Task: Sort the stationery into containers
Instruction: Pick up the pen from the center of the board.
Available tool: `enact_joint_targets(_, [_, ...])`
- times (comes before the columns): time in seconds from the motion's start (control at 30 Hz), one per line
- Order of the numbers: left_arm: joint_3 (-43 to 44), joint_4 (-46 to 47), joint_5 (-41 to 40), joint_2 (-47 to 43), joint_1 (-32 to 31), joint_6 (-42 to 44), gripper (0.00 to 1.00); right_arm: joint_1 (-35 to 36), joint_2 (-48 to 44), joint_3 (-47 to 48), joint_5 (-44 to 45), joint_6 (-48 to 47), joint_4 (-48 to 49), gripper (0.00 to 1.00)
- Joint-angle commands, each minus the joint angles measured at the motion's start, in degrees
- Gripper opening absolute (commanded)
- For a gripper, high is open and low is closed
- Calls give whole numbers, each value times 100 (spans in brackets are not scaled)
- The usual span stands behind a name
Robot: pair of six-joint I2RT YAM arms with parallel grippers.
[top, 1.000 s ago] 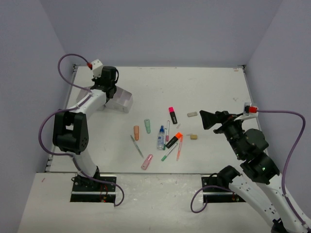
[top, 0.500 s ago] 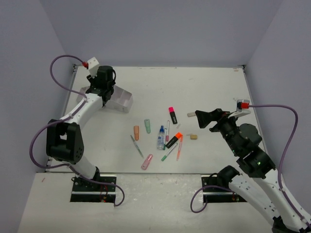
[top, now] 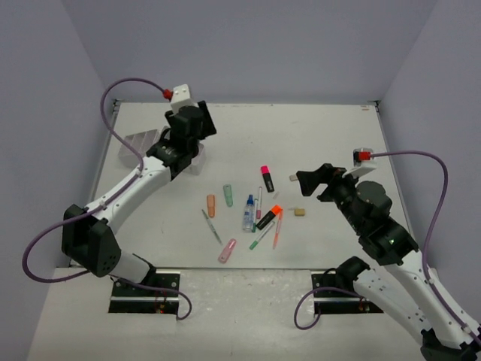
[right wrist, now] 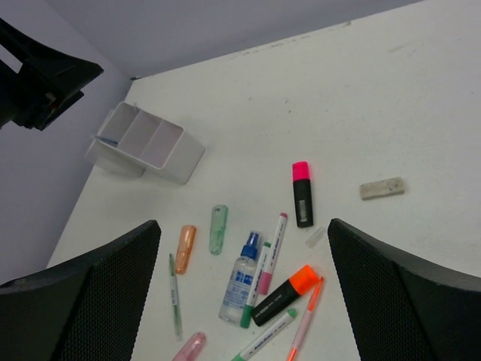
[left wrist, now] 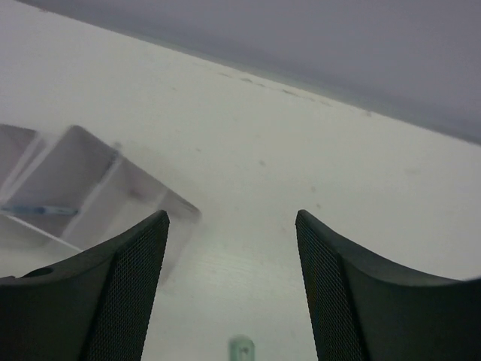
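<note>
Sorting looks barely begun. The white plastic organiser with narrow compartments (right wrist: pixel 147 143) sits at the far left of the pale bench (top: pixel 316 128), and the only thing visible in it is one thin blue pen (left wrist: pixel 39 210). The rest of the stationery lies loose mid-bench: a clear bottle with a blue cap (right wrist: pixel 242 275), a short pale-green marker (right wrist: pixel 218 229), a short orange marker (right wrist: pixel 184 239), a black highlighter with a pink cap (right wrist: pixel 302 193), a black highlighter with an orange cap (right wrist: pixel 285 289), several thin pens and a flat tan eraser (right wrist: pixel 382 188). The left jaws stand apart with nothing between them, raised just beside the organiser's right end, so its compartments lie to their left. The right jaws gape wide and empty above the bench on the right. From their own camera the scatter lies ahead and below, the orange-capped highlighter being nearer than the pink-capped one.
</note>
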Motion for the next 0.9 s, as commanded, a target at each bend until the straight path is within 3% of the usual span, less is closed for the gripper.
enact_joint_targets(0.0, [106, -911, 642, 221, -1143, -150, 68, -283, 510, 567, -38, -250, -609, 90])
enact_joint_targets(0.2, [-143, -1594, -72, 772, -2774, -1136, 65, -724, 929, 531, -592, -187, -907, 74])
enact_joint_targets(0.33, [-272, -2391, -594, 775, -3259, -2005, 51, -726, 1010, 448, -745, -204, -993, 72])
enact_joint_targets(0.37, [-492, -2496, -719, 643, -3311, -2431, 44, -734, 1018, 418, -789, -212, -1022, 72])
enact_joint_targets(0.43, [-976, -2648, -832, 411, -3316, -3129, 40, -731, 1025, 346, -788, -221, -1022, 72])
enact_joint_targets(0.53, [-1478, -2778, -953, 305, -3290, -3835, 39, -728, 1130, 300, -913, -215, -956, 72])
enact_joint_targets(0.67, [-1524, -3360, -1091, 614, -3219, -4712, 39, -726, 1291, 315, -1147, -221, -862, 70])
enact_joint_targets(0.87, [-1642, -3346, -999, 1007, -2943, -4914, 38, -726, 1293, 245, -1224, -249, -799, 70])
